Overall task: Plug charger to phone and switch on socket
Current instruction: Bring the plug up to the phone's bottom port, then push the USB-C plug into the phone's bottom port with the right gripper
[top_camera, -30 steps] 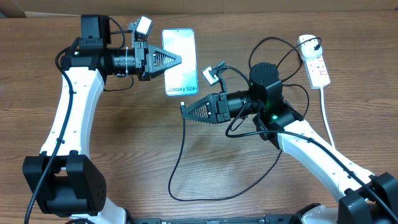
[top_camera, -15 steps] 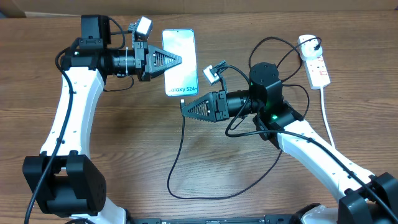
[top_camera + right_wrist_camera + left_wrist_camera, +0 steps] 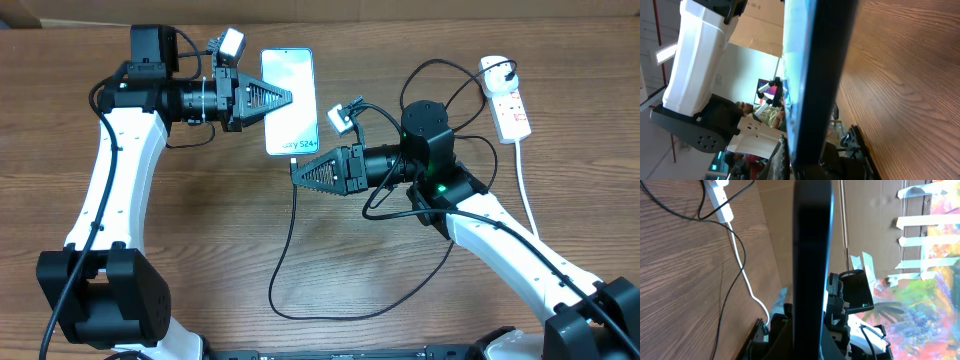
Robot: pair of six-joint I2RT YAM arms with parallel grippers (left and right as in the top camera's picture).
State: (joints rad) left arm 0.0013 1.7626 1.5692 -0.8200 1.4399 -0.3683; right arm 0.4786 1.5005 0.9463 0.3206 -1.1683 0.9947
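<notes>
The left pincer (image 3: 288,96) is clamped on the long left edge of the phone (image 3: 298,80), whose screen faces up and whose body reaches away past the fingertips. In the left wrist view the phone shows as a thin dark edge running straight out ahead of the pincer.

The right pincer (image 3: 296,172) has its fingers drawn together on the tip end of the charger (image 3: 295,210). It sits just beside the phone's short end with the "Galaxy S24+" text, so close that I cannot tell whether the two touch. The plug tip itself is visible. In the right wrist view the phone's black edge and pale blue screen fill the space directly in front of the fingers.

From below the right pincer the black cable drops across the desk (image 3: 200,230), loops wide and runs back under the right arm. The two pincers are near each other, with only the phone's lower half between them. Bare desk lies open below the left pincer and on the outer side of the cable loop.

The socket (image 3: 508,105) lies to the right of the right pincer, beyond its wrist, near the desk's far right edge, with a thick white cord (image 3: 525,185) trailing from it
</notes>
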